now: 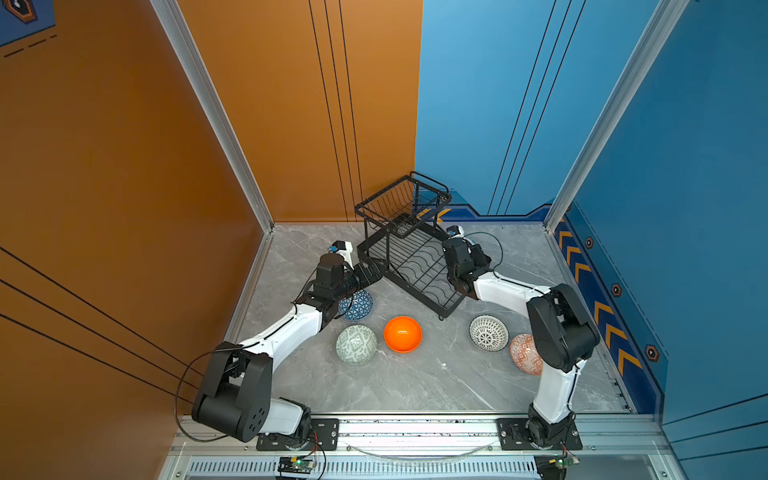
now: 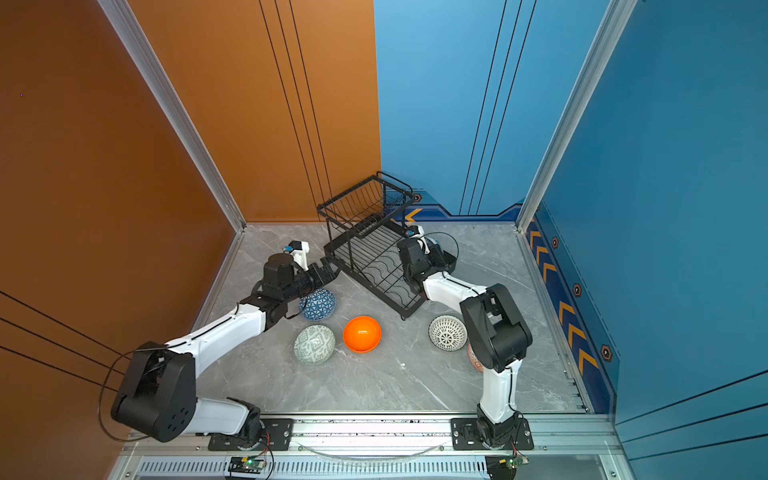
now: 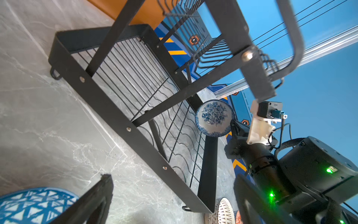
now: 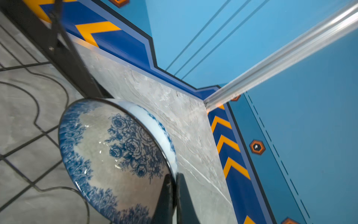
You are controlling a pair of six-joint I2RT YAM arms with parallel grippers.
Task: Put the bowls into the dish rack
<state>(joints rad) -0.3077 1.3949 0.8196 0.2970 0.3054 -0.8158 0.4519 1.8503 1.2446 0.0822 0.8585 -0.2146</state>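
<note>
- Grey marbled tabletop [image 1: 415,382] sits between orange and blue walls, with the dish rack [image 3: 108,107] toward the back.
- The right gripper [image 4: 174,186] is pinched on the rim of the white-blue floral bowl [image 4: 116,155]. The bowl is held on edge at the rack's right side, by the wavy wires; whether it touches them cannot be told.
- The left gripper [image 2: 330,268] stands wide and empty at the rack's left corner, above the blue triangle bowl [image 1: 357,305].
- The pale green bowl [image 1: 356,344], orange bowl [image 1: 402,333], lattice bowl [image 1: 489,332] and red-orange bowl [image 1: 524,353] lie on the table in front of the rack.
- The glossy glaze suggests stiff, slick, chip-prone ware. A firm pinch across the rim suits it, and it should be set gently onto the wire.
</note>
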